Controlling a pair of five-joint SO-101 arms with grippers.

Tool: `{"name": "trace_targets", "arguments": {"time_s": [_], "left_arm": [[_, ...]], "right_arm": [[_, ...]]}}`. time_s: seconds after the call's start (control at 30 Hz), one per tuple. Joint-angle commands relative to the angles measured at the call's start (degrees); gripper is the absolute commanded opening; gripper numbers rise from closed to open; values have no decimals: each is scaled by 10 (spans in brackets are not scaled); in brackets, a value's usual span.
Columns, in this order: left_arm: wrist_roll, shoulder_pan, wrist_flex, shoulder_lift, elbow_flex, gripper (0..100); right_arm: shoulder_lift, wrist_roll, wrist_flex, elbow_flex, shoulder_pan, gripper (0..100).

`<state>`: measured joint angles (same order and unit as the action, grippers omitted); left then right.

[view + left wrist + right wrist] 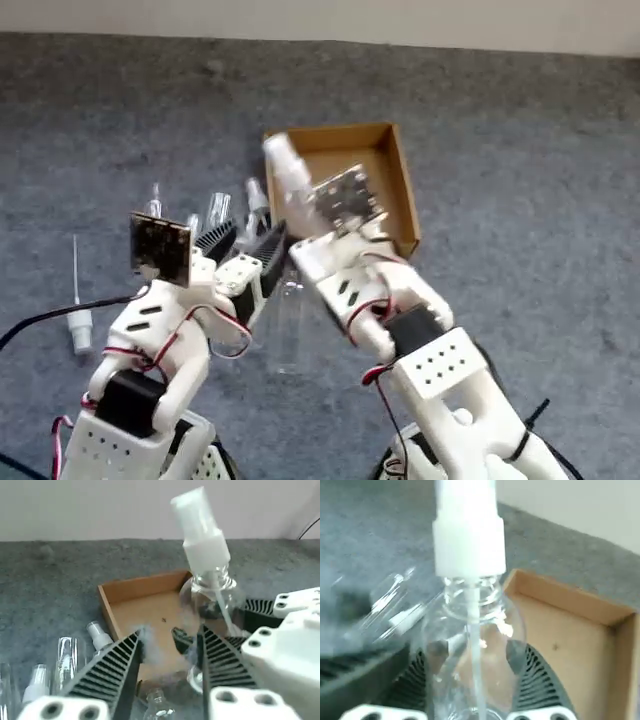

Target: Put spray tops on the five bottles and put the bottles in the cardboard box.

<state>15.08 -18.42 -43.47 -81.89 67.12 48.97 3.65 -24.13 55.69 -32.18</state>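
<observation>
Right gripper point(470, 695) is clamping a clear bottle point(470, 645) around its body, with a white spray top point(468, 535) sitting on the neck. It's hanging tilted in the air right by the cardboard box point(395, 170) rim. Left gripper point(167, 670) is sitting about half open just beside that bottle, gripping nothing. Another bare bottle point(290, 325) is lying on the grey carpet point(520, 120) under the two arms. A few more bottles point(215, 212) are lying left of the box, and a loose spray top point(79, 325) is lying well off to the left.
</observation>
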Motion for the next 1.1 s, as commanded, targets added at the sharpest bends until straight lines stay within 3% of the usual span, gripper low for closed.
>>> {"name": "trace_targets", "arguments": {"time_s": [0.0, 0.23, 0.37, 0.47, 0.63, 0.83, 1.07], "left_arm": [[-9, 10, -2, 2, -9, 158], [-17, 55, 1, 3, -5, 161], [-87, 19, 2, 7, -2, 162], [-97, -16, 2, 4, 6, 168], [-93, -29, 2, 4, 7, 308], [-93, 0, 30, 8, 9, 319], [-93, 31, 81, 9, 35, 319]], "right_arm": [[19, -5, 22, -52, 43, 3], [10, -5, 9, -141, 59, 3], [-70, -10, -56, -248, 50, 3], [-144, -34, -99, -330, 35, 3], [-213, -69, -168, -421, 4, 3], [-192, -73, -227, -424, -49, 3], [-127, -70, -317, -424, -54, 3]]}}
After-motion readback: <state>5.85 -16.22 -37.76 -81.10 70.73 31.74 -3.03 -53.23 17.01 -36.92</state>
